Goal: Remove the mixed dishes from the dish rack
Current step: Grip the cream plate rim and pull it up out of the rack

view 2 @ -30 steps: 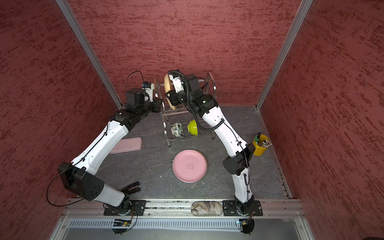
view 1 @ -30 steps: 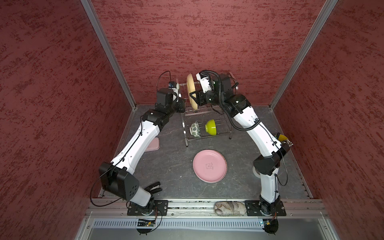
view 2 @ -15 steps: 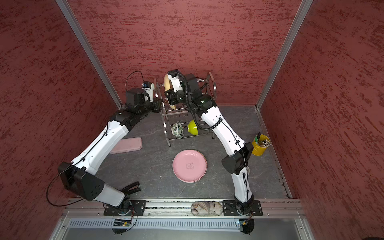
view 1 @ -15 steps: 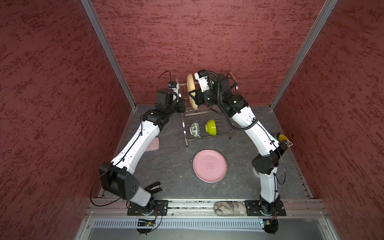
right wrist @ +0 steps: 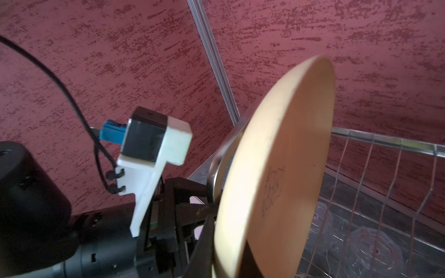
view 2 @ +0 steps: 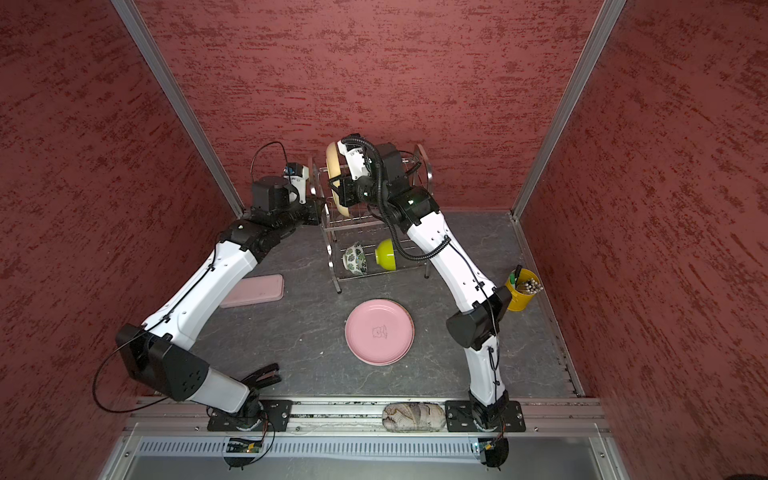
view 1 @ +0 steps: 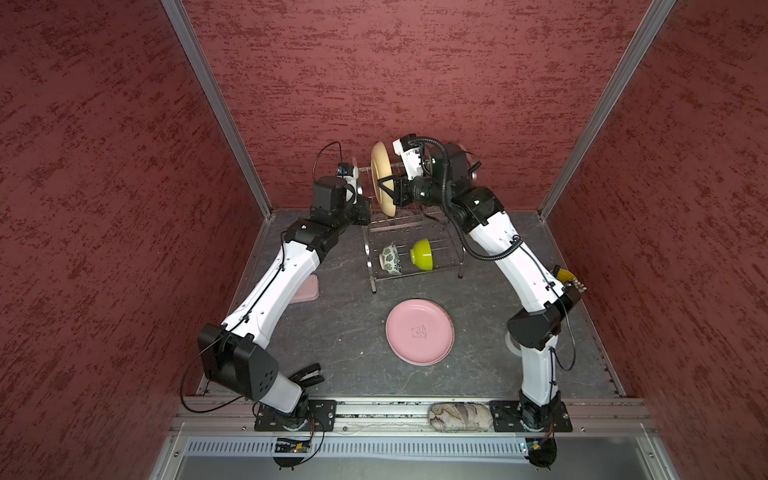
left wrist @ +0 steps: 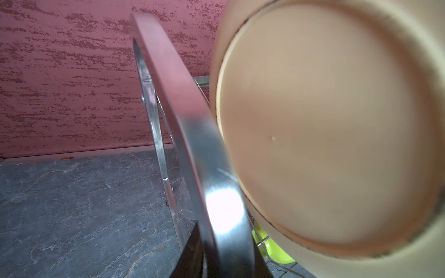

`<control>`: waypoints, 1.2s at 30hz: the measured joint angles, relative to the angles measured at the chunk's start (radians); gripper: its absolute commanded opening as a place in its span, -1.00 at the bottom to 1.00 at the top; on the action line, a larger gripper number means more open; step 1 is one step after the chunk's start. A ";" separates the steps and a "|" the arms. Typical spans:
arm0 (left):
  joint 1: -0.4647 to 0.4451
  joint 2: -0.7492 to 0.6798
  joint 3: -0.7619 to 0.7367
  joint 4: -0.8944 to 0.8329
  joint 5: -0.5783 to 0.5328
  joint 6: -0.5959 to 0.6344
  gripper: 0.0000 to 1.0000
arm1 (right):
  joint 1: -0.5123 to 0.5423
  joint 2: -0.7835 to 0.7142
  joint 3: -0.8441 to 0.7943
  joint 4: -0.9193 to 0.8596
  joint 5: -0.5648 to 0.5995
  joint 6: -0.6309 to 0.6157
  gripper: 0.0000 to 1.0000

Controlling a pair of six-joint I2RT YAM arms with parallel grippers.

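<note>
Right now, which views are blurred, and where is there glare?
Left wrist view: the tan plate is out of focus, and white glare sits on the handle of the dish rack. Right wrist view: the tan plate is soft. Both top views are sharp.

tan-yellow plate [left wrist: 325, 144]: underside up close, blurred, filling the right side.
dish rack [left wrist: 192, 134]: shiny steel handle band crossing diagonally, just beside the plate's rim; thin struts behind.
left gripper [left wrist: 224, 261]: dark fingers [left wrist: 190, 252] either side of the band, clamped on it.
lime-green bowl [left wrist: 272, 248]: sliver under the plate, behind wires.
floor [left wrist: 84, 204]: dark grey, marbled.
wall [left wrist: 72, 72]: red, textured.
</note>
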 measured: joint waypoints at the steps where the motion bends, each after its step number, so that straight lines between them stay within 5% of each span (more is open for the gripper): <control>1: 0.000 0.000 0.000 0.000 0.000 0.000 -0.64 | 0.000 -0.008 0.000 0.002 -0.002 0.000 -0.98; 15: 0.000 0.000 0.000 0.000 0.000 0.000 -0.64 | -0.002 -0.208 -0.026 0.020 0.037 -0.055 -1.00; 36: 0.000 0.001 0.000 0.000 0.000 0.000 -0.64 | -0.003 -0.809 -0.647 0.069 0.454 -0.100 -1.00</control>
